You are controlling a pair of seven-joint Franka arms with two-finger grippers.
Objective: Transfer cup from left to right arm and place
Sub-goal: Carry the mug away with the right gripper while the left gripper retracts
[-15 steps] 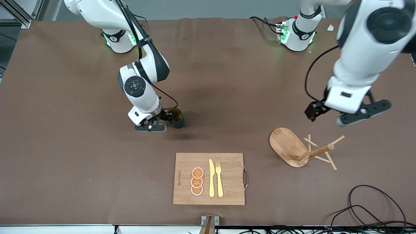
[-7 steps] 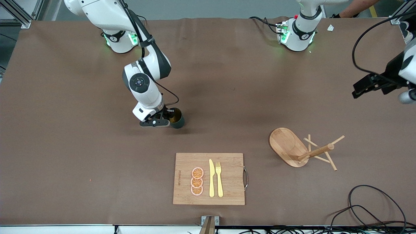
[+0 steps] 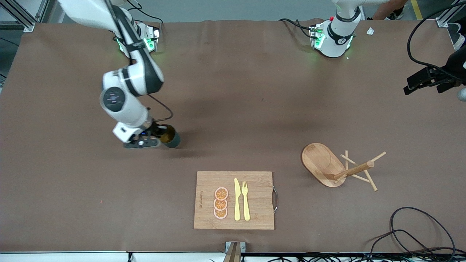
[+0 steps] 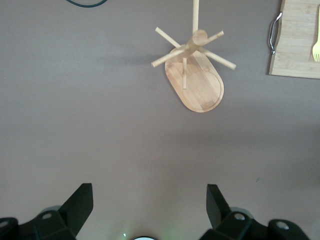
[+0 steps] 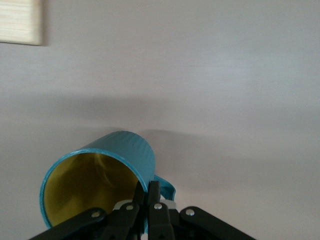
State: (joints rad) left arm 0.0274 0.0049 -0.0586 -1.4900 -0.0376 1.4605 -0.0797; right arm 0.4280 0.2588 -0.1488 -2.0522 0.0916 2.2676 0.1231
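The dark teal cup (image 3: 171,138) with a yellowish-brown inside is held tilted above the table toward the right arm's end. My right gripper (image 3: 157,136) is shut on its rim beside the handle. In the right wrist view the cup (image 5: 102,175) lies on its side with its mouth facing the camera, and the gripper (image 5: 148,195) pinches the wall, one finger inside and one outside. My left gripper (image 3: 433,82) is up high at the left arm's end, open and empty. The left wrist view shows its gripper (image 4: 149,205) spread wide over bare table.
A wooden peg rack (image 3: 336,166) on an oval base stands toward the left arm's end and shows in the left wrist view (image 4: 192,70). A wooden cutting board (image 3: 255,200) with orange slices, a knife and a fork lies near the front camera. Cables (image 3: 418,233) lie at the front corner.
My right gripper has carried the cup sideways toward the right arm's end of the table. My left arm has swung up and away from the peg rack to the table's edge.
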